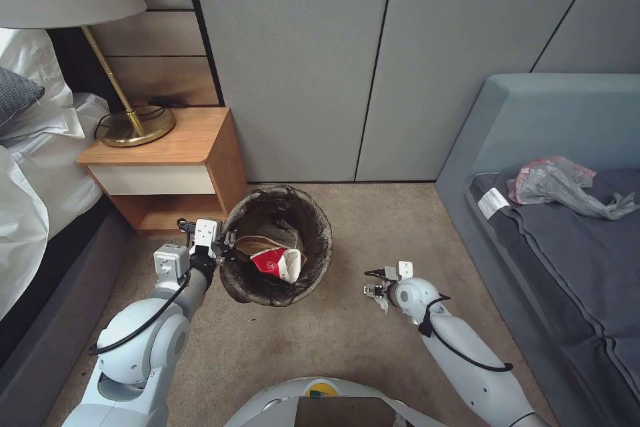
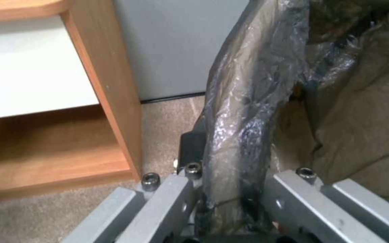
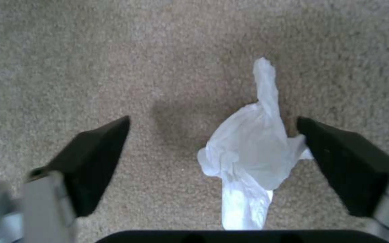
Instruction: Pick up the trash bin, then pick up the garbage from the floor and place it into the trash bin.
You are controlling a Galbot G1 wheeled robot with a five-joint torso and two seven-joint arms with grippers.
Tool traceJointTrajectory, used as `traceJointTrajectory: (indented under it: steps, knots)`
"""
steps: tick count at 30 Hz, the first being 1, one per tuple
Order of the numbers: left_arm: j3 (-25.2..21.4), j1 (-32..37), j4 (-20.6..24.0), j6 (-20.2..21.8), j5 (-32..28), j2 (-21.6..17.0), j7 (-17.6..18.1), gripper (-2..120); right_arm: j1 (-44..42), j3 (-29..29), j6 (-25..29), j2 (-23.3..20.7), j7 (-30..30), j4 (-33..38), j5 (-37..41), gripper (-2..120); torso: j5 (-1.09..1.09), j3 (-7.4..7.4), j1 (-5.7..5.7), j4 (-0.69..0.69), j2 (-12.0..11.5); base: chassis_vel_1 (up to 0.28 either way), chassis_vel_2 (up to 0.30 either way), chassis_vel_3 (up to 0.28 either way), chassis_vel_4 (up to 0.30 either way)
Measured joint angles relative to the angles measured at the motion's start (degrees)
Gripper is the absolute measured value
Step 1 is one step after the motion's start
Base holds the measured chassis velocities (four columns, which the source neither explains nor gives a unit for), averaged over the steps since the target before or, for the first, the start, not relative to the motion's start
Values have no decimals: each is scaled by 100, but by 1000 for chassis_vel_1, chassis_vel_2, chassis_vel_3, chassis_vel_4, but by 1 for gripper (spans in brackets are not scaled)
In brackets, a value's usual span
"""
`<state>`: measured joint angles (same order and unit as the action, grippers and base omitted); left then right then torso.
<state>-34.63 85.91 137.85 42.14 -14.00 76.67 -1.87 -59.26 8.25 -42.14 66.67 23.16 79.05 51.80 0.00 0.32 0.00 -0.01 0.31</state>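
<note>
Right gripper (image 3: 212,158) low over the carpet (image 3: 91,50), fingers spread wide, white tissue wad (image 3: 248,148) between them. It sits off-centre, touching or almost touching one fingertip (image 3: 334,158), nothing pinched yet. In the head view it shows as a white scrap at the right gripper (image 1: 375,291).

Handling guess: tissue is near weightless, soft, crushes to nothing, no slip or breakage worry. Best hold is the fat crumpled middle, not the thin twisted tail pointing away. Fingers need to close almost flat on the carpet or the wad just gets nudged aside.

Left gripper (image 1: 224,245) pressed on the trash bin's near-left rim (image 2: 244,135), one finger either side of the wall and dark liner. Trash bin (image 1: 313,265) sits just right of the nightstand (image 1: 167,160), red-and-white paper cup (image 1: 279,264) and brown paper bag (image 1: 263,244) already inside. Light stiff bucket, slick liner, so rim grip could slide.

Room: open carpet between tissue and bin, clear path across. Nightstand edge close behind the left gripper. Sofa (image 1: 533,147) on the right, grey plastic bag (image 1: 560,183) on it, well apart. Wall panels (image 1: 300,47) beyond.
</note>
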Motion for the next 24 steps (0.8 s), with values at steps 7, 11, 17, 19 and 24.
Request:
traceJointTrajectory:
  steps: [7, 11, 17, 19, 24]
  knots:
    - [-16, 17, 144, 0, 9, 10, -11, 0, -62, 126, 1, -18, -126, -48, -50, 67, 0, 0, 0, -1, 0, 0, 0, 0, 0]
    - [-14, 19, 144, 0, 9, 23, -8, 0, -111, 189, 1, -39, -156, -32, -73, 50, 0, 0, 0, -1, 0, 0, 0, 0, 0]
    - [-6, 2, 142, 0, 15, 37, -5, 0, -162, 230, 1, -7, -155, -2, -94, 31, 0, 0, 0, -1, 0, 0, 0, 0, 0]
    - [-8, -2, 137, 0, 16, 37, -5, 0, -175, 235, 1, 2, -152, 6, -106, 23, 0, 0, 0, -1, 0, 0, 0, 0, 0]
    - [-11, -4, 133, 0, 16, 37, -5, 0, -181, 236, 1, 5, -151, 9, -115, 13, 0, 0, 0, -1, 0, 0, 0, 0, 0]
